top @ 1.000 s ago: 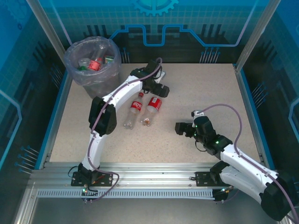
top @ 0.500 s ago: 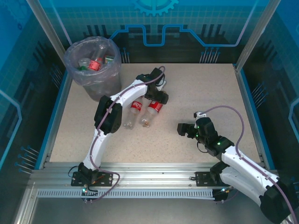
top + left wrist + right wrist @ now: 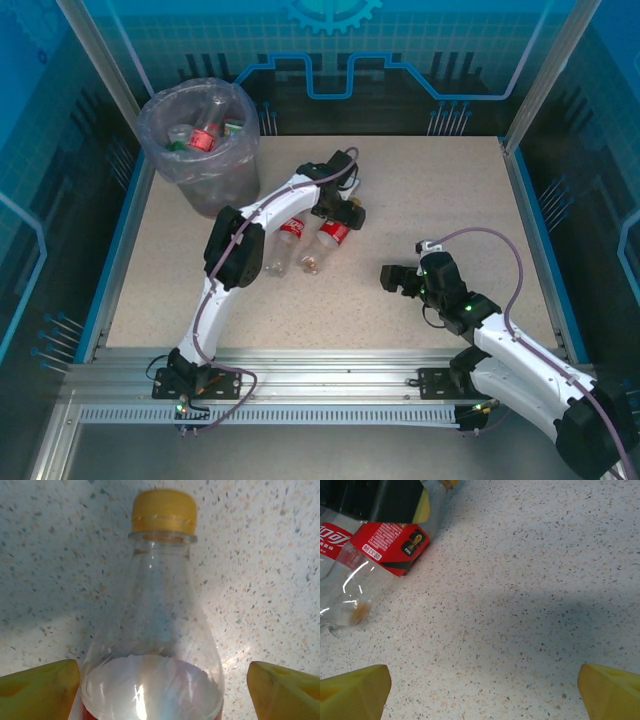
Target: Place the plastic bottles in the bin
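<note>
Two bottles on the bench: a gold-capped bottle and a neighbour bottle lay side by side at mid-bench, both red-labelled and just beside each other.
Long axis: each ran slantwise, base toward the arms and cap toward the far right.
Left fingers: the left gripper sat over the gold-capped bottle's upper part. In the wrist view the fingers were released and straddled the shoulder across its axis, one just beside the plastic, the other apart.
Right fingers: the right gripper hung released near the bottles, holding nothing.
Nearer arm: the left, which looked placed to clench.
In the way: the neighbour bottle, likely to be nudged on the lift.
Bin: the bin stood at the far-left corner, well apart, with several bottles already inside.
</note>
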`<action>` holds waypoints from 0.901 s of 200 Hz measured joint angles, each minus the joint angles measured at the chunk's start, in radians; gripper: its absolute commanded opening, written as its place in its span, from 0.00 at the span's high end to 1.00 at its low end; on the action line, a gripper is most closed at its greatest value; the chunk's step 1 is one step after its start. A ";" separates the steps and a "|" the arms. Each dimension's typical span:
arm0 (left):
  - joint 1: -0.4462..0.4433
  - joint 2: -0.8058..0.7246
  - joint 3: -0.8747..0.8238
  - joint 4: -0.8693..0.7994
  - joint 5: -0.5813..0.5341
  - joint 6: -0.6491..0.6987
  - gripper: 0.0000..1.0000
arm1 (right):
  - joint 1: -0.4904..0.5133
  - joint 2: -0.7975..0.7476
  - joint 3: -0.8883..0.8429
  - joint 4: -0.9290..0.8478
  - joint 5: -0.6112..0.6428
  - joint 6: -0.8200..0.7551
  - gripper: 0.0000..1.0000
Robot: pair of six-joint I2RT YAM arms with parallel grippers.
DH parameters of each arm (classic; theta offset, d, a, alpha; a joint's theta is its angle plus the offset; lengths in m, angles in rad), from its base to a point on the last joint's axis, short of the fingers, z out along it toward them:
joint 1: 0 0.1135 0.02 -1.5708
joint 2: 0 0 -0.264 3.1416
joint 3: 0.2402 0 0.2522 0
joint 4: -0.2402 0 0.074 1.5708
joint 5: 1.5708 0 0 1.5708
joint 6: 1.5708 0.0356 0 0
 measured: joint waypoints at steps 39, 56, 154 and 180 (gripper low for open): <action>-0.004 0.007 -0.018 -0.007 -0.002 0.000 0.29 | -0.004 0.000 -0.002 0.001 0.000 0.000 0.03; -0.004 0.007 -0.018 -0.006 -0.003 -0.001 0.36 | -0.006 -0.001 -0.003 0.001 0.000 0.000 0.03; 0.016 -0.220 0.024 -0.014 0.071 0.020 0.37 | -0.010 0.045 -0.003 0.019 -0.011 -0.012 0.03; 0.100 -0.382 0.086 0.022 0.132 0.015 0.38 | -0.012 0.047 -0.003 0.023 -0.019 -0.015 0.03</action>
